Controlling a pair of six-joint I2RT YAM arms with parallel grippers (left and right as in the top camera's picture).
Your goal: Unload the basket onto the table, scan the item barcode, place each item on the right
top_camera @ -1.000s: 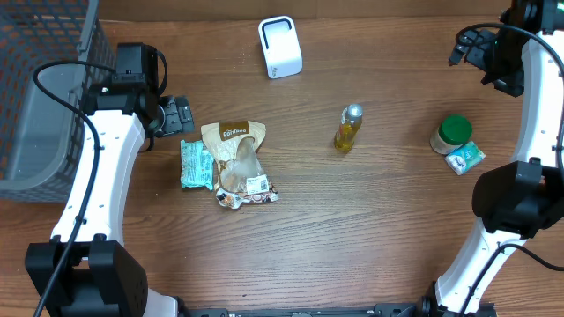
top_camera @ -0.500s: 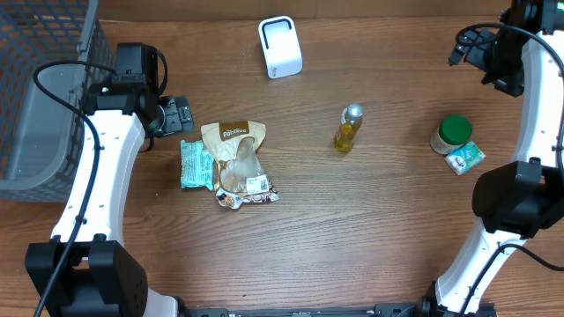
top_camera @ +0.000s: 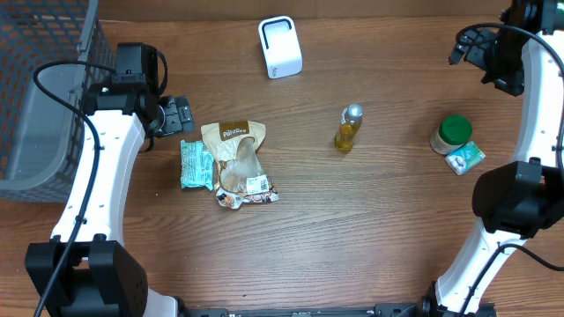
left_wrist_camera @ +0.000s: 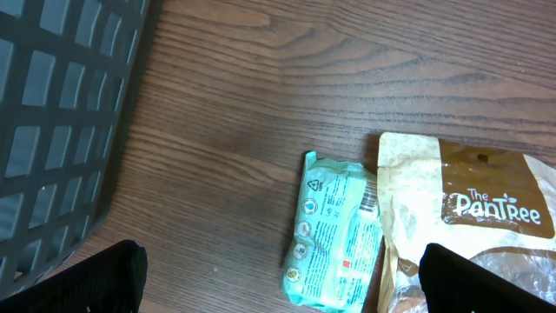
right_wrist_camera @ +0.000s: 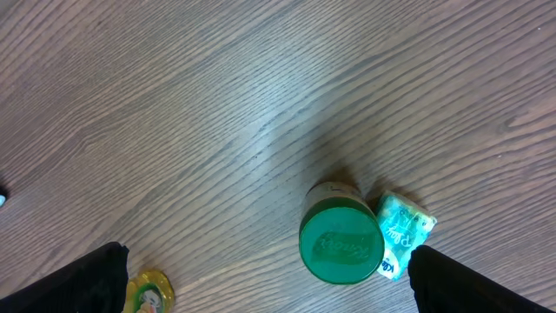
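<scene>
**Overhead:** The white scanner stands at the far edge of the counter, well apart from every item. The left fingers are spread wide and empty high above the counter, short of the teal packet, which lies flat against the brown pouch. The right fingers are also open and hold nothing. They hang at the far right corner, apart from the oil bottle, the green-lidded jar and the small sachet. Nothing shows which item is meant, though the packet is the likeliest.

**Left wrist:** The packet lies printed side up, its right edge meeting the pouch and possibly tucked slightly under it. A grab here could catch the pouch and drag both. The packet is thin and flat, so the fingers may skid over it. A code turned away from the scanner would not read.

**Right wrist:** The jar and the sachet touch, so reaching for the jar could knock the sachet aside.
</scene>
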